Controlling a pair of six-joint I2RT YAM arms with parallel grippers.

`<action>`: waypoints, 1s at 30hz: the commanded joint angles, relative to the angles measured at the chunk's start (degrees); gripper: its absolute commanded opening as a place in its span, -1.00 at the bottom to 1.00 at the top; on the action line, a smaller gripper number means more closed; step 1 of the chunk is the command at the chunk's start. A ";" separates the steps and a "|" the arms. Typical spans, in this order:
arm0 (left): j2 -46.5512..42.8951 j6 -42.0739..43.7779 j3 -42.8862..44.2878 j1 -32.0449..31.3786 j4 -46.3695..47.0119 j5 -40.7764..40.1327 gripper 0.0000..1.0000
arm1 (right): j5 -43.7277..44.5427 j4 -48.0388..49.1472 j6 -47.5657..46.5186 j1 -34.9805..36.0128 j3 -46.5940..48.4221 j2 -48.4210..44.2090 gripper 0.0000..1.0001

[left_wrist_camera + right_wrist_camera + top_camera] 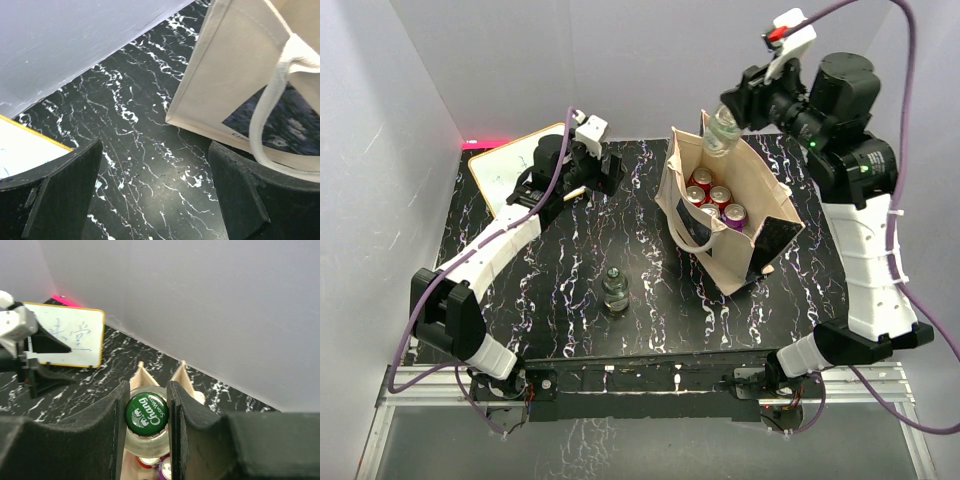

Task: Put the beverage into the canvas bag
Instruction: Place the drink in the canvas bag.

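The beige canvas bag (735, 215) stands open at the table's right middle, with red and purple cans (715, 198) inside and a black panel on its near face. My right gripper (728, 110) is shut on a glass bottle (720, 133) and holds it above the bag's far rim. In the right wrist view the fingers (111, 422) clamp the bottle neck under its green cap (146, 413), with the bag's opening below. A second glass bottle (615, 288) stands upright on the table's near middle. My left gripper (603, 172) is open and empty left of the bag (235, 70).
A white board (515, 165) with a yellow edge lies at the table's far left; it also shows in the right wrist view (70, 337). The black marbled table (550, 290) is enclosed by grey walls. A bag handle (272, 95) loops near my left gripper's right finger.
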 commanded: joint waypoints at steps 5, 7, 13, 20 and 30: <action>2.25 1.63 7.86 -2.90 2.86 12.13 0.71 | -4.26 8.70 1.34 -6.05 -7.77 -7.23 -0.85; 2.49 4.86 9.42 -4.45 1.86 15.35 0.70 | -5.30 8.63 1.36 -6.77 -10.39 -7.96 -0.84; 4.99 9.24 16.84 -6.30 -4.66 28.26 0.68 | -5.11 8.30 -0.05 -6.98 -19.37 -10.26 -0.84; 11.20 22.46 30.56 -10.71 -22.12 39.45 0.66 | -4.29 4.61 -1.90 -8.23 -24.65 -13.49 -0.84; 23.89 40.13 48.83 -15.50 -45.87 43.89 0.69 | -0.73 -0.71 -5.28 -8.34 -29.84 -18.52 -0.85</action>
